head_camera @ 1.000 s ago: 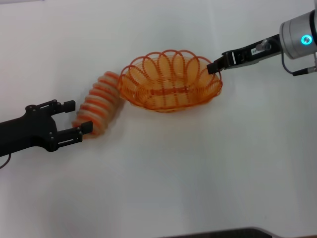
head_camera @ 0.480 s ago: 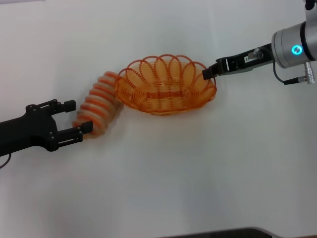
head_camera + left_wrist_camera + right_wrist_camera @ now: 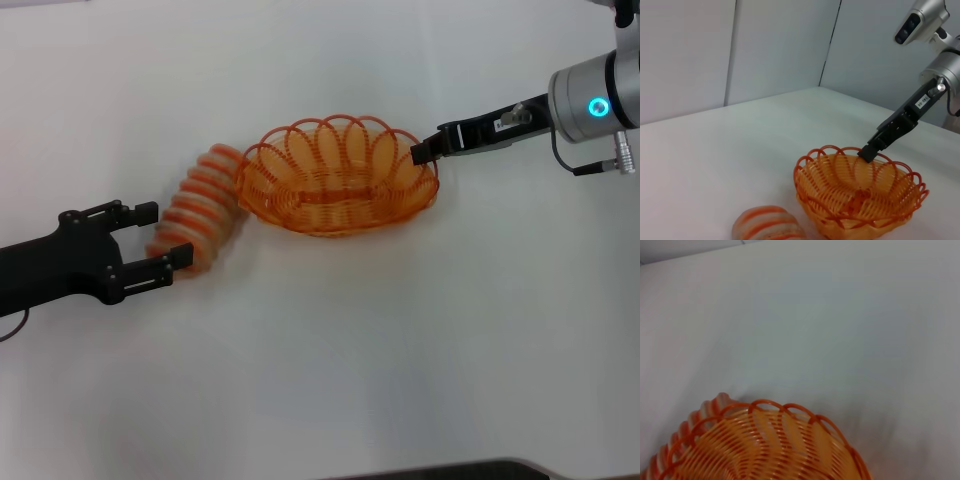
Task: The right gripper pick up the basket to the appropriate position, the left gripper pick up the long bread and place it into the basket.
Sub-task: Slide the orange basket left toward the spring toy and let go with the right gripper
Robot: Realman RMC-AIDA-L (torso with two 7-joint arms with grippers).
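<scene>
The orange wire basket (image 3: 338, 178) is at the middle of the white table, its left end against the long bread (image 3: 200, 208). My right gripper (image 3: 425, 152) is shut on the basket's right rim. The long bread lies slanted on the table, tan with orange ridges. My left gripper (image 3: 160, 235) is open, with one finger over the bread's near end and the other off its left side, not closed on it. The left wrist view shows the basket (image 3: 857, 195), the bread (image 3: 769, 227) and the right gripper (image 3: 869, 151) on the rim. The right wrist view shows the basket (image 3: 770, 445) and the bread (image 3: 692, 419) behind it.
The white table (image 3: 330, 360) is bare apart from these things. A dark edge (image 3: 450, 470) shows at the table's front. Pale walls (image 3: 765, 45) stand behind the table in the left wrist view.
My right gripper has lowered the basket's right rim a little. My left gripper has shifted slightly at the bread's near end and stays open.
</scene>
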